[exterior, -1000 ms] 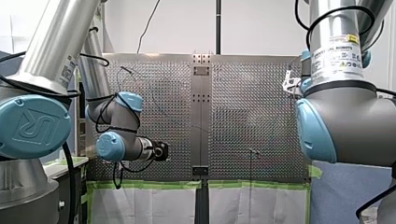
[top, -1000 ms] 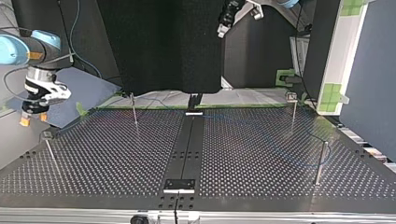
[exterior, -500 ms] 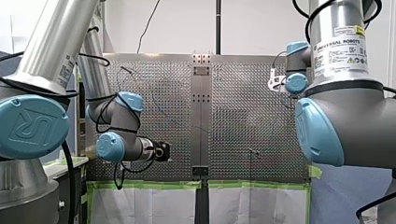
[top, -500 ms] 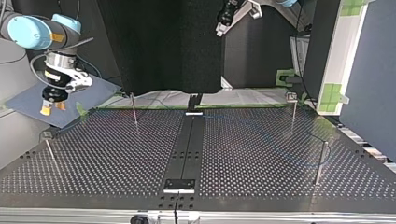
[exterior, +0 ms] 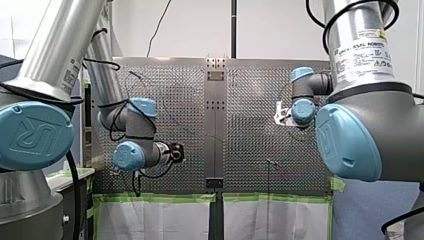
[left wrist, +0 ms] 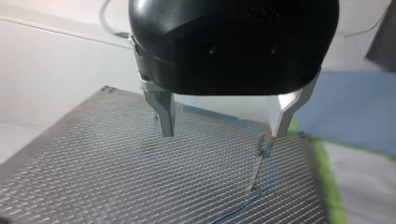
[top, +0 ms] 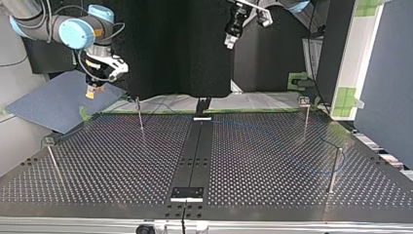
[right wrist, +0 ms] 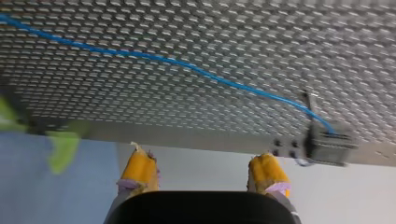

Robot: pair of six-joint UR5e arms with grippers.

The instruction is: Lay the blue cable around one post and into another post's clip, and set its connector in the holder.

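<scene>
Two empty pincers agape, left pincer (left wrist: 222, 134) and right pincer (right wrist: 201, 156); blue cable (right wrist: 187, 65), far end unseen.

UR on my left arm's blue cap (exterior: 37, 135), Universal Robots label (exterior: 361, 50) on my right arm (exterior: 372, 125)

My left arm (exterior: 59, 50) and my right arm (exterior: 357, 30) are silver tubes with grey elbows and pale blue joint caps (exterior: 35, 135), the nearest one embossed with a UR logo. Black cables (exterior: 75, 192) trail along them. A white label (exterior: 361, 52) with a yellow mark reads UNIVERSAL ROBOTS. My left gripper (left wrist: 222, 134) has a glossy black housing and metal fingers (left wrist: 163, 112). My right gripper (right wrist: 201, 156) has yellow pads (right wrist: 140, 170).
</scene>
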